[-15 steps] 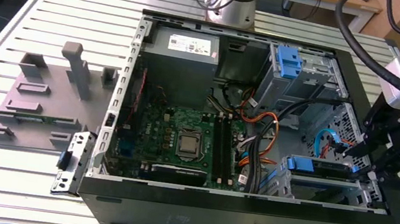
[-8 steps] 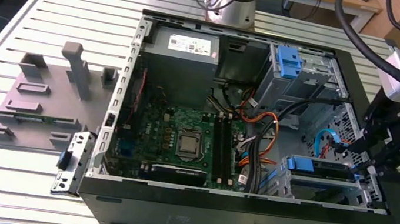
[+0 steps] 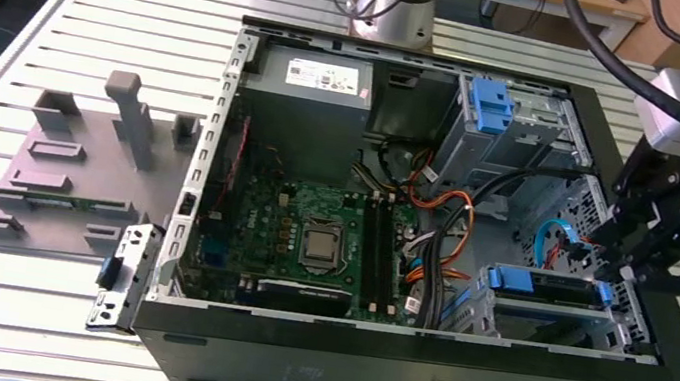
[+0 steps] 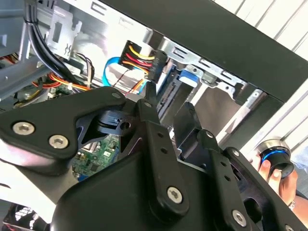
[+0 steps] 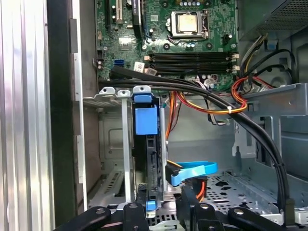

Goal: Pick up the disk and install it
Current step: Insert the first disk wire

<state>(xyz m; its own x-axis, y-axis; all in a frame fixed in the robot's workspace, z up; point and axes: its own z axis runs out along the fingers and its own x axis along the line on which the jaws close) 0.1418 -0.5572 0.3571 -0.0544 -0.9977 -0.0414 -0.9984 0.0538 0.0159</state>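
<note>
In the exterior view, with the motherboard [image 3: 306, 236] at nine o'clock, the disk [image 3: 542, 285] sits edge-on in the drive bay [image 3: 549, 328] at the case's four o'clock corner. My claw [image 3: 619, 263] straddles its end, fingers apart, not clamped. I judge the blue cable [image 5: 192, 171] beside it could snag a finger. An off-square push might also jam the rails.
</note>
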